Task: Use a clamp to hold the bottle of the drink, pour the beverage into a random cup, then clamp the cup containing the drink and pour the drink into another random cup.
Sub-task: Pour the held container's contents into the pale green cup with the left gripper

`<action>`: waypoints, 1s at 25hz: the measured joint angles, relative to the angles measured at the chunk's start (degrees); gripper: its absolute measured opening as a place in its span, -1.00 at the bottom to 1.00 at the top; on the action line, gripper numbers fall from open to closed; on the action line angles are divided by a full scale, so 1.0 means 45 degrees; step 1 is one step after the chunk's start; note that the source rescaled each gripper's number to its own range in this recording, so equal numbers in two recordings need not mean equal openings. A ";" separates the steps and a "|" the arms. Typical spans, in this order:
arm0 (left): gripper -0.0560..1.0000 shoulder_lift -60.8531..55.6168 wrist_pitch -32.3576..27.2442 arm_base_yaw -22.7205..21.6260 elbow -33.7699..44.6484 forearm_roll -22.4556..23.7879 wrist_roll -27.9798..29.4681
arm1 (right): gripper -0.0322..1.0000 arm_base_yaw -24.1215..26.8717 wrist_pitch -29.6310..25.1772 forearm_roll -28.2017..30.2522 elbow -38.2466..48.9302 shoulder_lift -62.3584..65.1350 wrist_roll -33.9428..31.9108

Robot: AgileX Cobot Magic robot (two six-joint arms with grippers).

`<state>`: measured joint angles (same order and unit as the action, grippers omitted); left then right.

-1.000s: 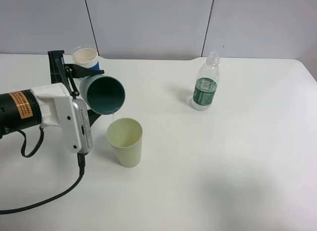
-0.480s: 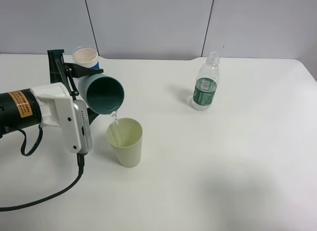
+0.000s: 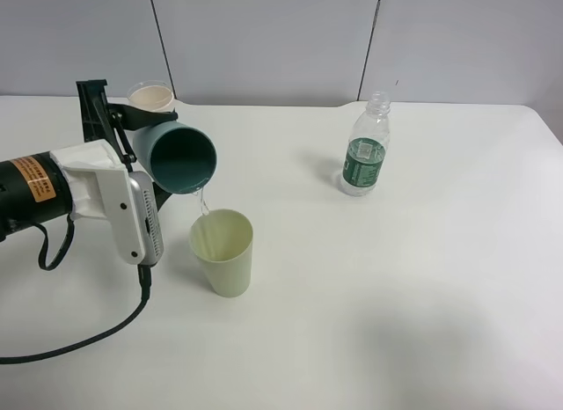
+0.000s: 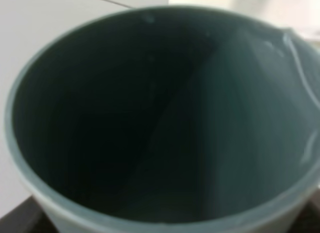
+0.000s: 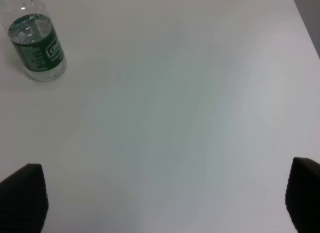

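Exterior high: plain teal plastic tumbler point(image 3: 179, 157), clamped in the left gripper point(image 3: 141, 133), now raised a little and tipped further than a second ago, mouth facing the bench's right edge and slightly down. Thin clear stream of beverage point(image 3: 203, 201) falling from the lower lip into the pale yellow-green tapered plastic tumbler point(image 3: 223, 251), upright directly below, near the bench's left-front area. Judged: second pour in its last part; stream thin, so little liquid left.

Small clear ribbed plastic bottle with dark green label band point(image 3: 365, 156) upright, uncapped, well apart toward the back-right of the white bench point(image 3: 396, 296). White paper cup with a pale inside point(image 3: 150, 97) just behind the gripper near the back-left edge, partly hidden; close enough to be clipped on a swing back. Black cable point(image 3: 79, 344) trailing over the front-left bench, clear of the receiving tumbler.

Left wrist: dark teal interior of the held tumbler point(image 4: 160, 118) filling the frame; a wet streak along one wall toward the rim. Fingers just visible in the bottom corners; grip closed on the tumbler.

Right wrist: right gripper point(image 5: 160, 193) spread wide, holding nothing, over bare bench; bottle point(image 5: 37, 43) standing off toward the far side. Nothing obstructing.
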<state>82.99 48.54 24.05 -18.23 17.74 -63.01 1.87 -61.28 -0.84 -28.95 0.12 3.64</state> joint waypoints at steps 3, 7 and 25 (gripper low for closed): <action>-0.87 0.0000 0.0000 0.0000 0.0000 -0.0025 -0.0094 | 1.00 0.0000 0.0000 0.0000 0.0000 0.0000 0.0000; -0.87 0.0000 0.0000 0.0000 0.0000 -0.0037 -0.0637 | 1.00 0.0000 0.0000 0.0000 0.0000 0.0000 0.0000; -0.87 0.0000 0.0304 0.0000 0.0000 -0.0058 -0.1058 | 1.00 0.0000 0.0000 0.0000 0.0000 0.0000 0.0000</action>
<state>82.99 49.91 24.05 -18.23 17.48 -67.77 1.87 -61.28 -0.84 -28.95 0.12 3.64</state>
